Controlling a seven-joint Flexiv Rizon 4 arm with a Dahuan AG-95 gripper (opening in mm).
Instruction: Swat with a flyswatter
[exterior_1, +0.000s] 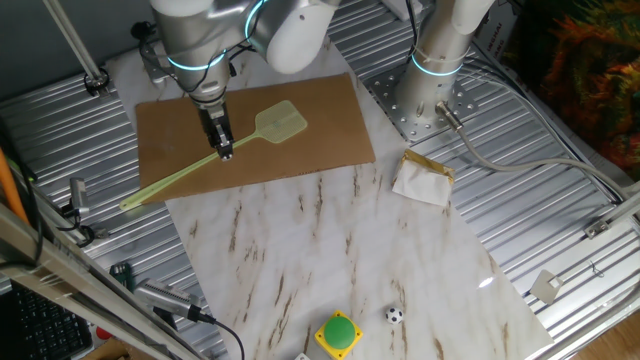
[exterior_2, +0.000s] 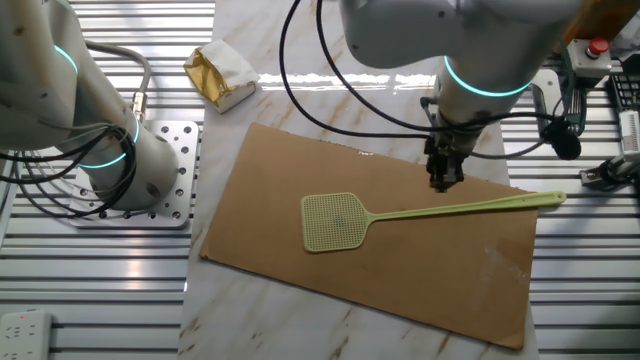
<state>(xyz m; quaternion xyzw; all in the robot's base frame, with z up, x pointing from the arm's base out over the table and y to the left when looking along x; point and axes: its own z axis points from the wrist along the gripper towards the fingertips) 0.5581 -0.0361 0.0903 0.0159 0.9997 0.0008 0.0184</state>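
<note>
Work surface: a brown cardboard sheet (exterior_1: 300, 115) lies flat over a white marble-pattern board (exterior_1: 340, 250), which in turn rests on a ribbed metal table (exterior_1: 560, 130). The flyswatter (exterior_2: 420, 213) lies flat on the cardboard, mesh head (exterior_2: 333, 221) toward the middle of the sheet, handle running out past one cardboard edge so its end overhangs the table.

The arm comes down from above with a lit cyan ring on the wrist. The gripper (exterior_1: 225, 148) points straight down over the handle, roughly mid-length. From one fixed view its tip looks level with the handle; from the other fixed view it appears just behind the handle. But the fingers hang clear above the handle, not touching it. Finger gap cannot be told from either view.

A second arm's base (exterior_1: 440, 60) is bolted to a perforated metal plate (exterior_1: 410, 105) beside the cardboard. A crumpled white and gold wrapper (exterior_1: 423, 178) sits on the marble board near that plate. At the board's near edge: a green button on a yellow box (exterior_1: 339, 333) and a small black-and-white ball (exterior_1: 394, 316), near each other but apart. Black cables (exterior_2: 330, 90) loop above the cardboard.
</note>
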